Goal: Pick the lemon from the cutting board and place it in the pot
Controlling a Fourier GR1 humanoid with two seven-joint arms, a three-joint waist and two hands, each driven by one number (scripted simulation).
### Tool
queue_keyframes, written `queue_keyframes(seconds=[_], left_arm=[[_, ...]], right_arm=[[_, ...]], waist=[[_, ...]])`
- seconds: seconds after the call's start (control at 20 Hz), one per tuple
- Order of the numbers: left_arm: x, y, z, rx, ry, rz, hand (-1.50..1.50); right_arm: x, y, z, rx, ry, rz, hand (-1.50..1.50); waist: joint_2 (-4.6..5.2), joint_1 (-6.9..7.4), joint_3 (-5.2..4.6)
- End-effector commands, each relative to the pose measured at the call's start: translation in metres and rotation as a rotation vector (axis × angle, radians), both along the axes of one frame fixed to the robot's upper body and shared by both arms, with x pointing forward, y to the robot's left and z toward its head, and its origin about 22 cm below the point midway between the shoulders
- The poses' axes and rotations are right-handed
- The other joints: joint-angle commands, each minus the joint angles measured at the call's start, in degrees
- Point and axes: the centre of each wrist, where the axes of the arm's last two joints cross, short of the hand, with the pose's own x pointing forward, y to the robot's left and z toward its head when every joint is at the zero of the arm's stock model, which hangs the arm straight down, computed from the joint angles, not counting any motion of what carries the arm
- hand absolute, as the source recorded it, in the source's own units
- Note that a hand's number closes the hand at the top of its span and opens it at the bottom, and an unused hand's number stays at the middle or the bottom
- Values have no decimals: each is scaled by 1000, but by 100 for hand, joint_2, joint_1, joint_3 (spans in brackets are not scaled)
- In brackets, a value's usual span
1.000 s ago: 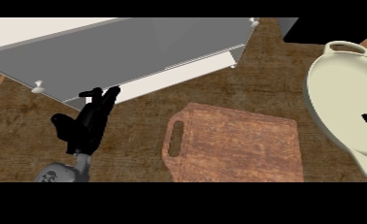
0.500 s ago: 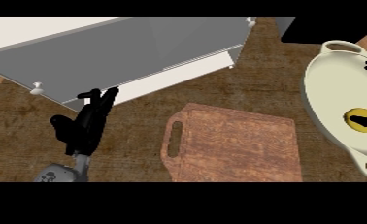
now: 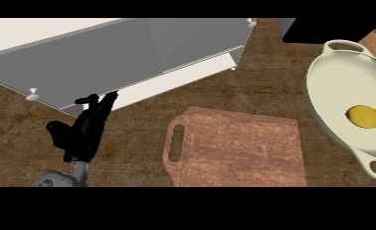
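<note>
Now resting open at lower left, left hand (image 3: 79, 129) with fingers (image 3: 99, 105) straight, grasping nothing. Well right of those fingers, cutting board (image 3: 238, 149) bare. Farther right, lemon (image 3: 361, 116) newly lying inside pot (image 3: 330, 89); placement apparently done. Right hand out of view.

The table (image 3: 242, 92) has a dark brown, wood-grained top. On it lies 1 reddish-brown cutting board (image 3: 238, 149) with a handle slot at its left end, near the lower middle. A cream pot (image 3: 330, 89) stands at the right edge, well apart from a grey cabinet (image 3: 125, 57) at upper left.
</note>
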Motion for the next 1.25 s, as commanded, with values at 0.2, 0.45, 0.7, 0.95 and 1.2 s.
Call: queue_keyframes(seconds=[0.2,0.45,0.7,0.95,1.2], left_arm=[[38,13,55,-27,-265,109,0],[37,20,65,-24,-270,95,0],[38,15,65,-19,-272,75,0],[40,13,67,-38,-263,90,0],[33,12,58,-12,-268,83,0]], right_arm=[[-31,-50,6,186,-102,-58,-150],[-43,-75,24,245,-122,-83,-150],[-63,-92,25,249,-161,-129,-150],[-86,-109,33,249,-151,-117,-150],[-101,-121,44,239,-142,-151,-150]], waist=[[-37,-111,89],[-23,-2,96],[18,29,113],[-9,-84,118],[-4,-34,128]])
